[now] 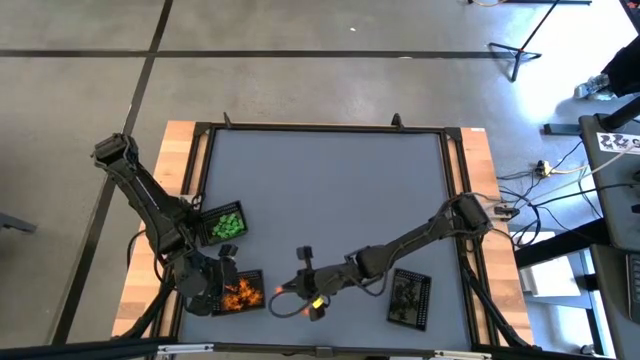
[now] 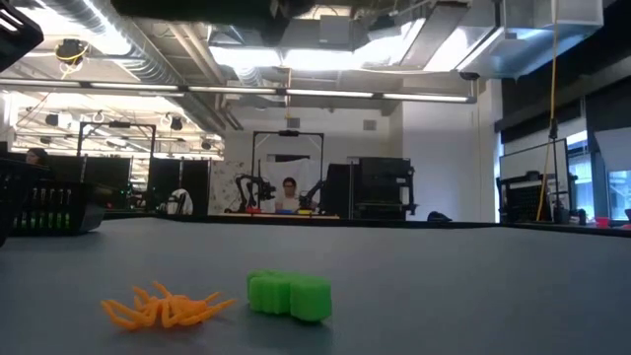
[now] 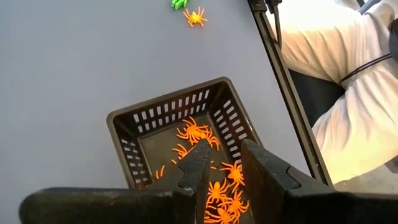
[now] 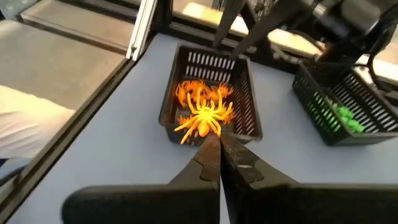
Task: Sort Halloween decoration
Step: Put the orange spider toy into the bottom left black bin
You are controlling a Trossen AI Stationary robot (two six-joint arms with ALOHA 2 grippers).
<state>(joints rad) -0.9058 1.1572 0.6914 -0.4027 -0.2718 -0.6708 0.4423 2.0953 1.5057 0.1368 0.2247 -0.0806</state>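
Right wrist view shows an orange spider (image 4: pixel 204 120) pinched at the tips of the right pincer (image 4: pixel 214 142), whose fingers are closed on it (no gap shows between them). The spider hangs just in front of a black mesh tray of orange trinkets (image 4: pixel 245 121), near that tray's edge. A second black tray with green trinkets (image 4: pixel 339 112) sits beside it.

From the high view, the right pincer (image 1: pixel 308 293) is at about 6 o'clock on the grey worktop (image 1: pixel 330 190), just beside the orange tray (image 1: pixel 240 293), which lies toward 7 o'clock. The green tray (image 1: pixel 226 223) is at about 8 o'clock, and a third tray with dark trinkets (image 1: pixel 409 297) is at about 5 o'clock, under the right arm.

The left pincer (image 3: pixel 225 163) hovers over the orange tray (image 3: pixel 127 134), fingers slightly apart and holding nothing; orange spiders lie in the tray below it. Farther off on the worktop lie a loose orange spider (image 3: pixel 195 17) and a green trinket (image 3: pixel 179 4) close together.

The low view shows that loose pair near the camera: the orange spider (image 2: pixel 166 307) and the green trinket (image 2: pixel 289 296), just beside each other on the worktop.
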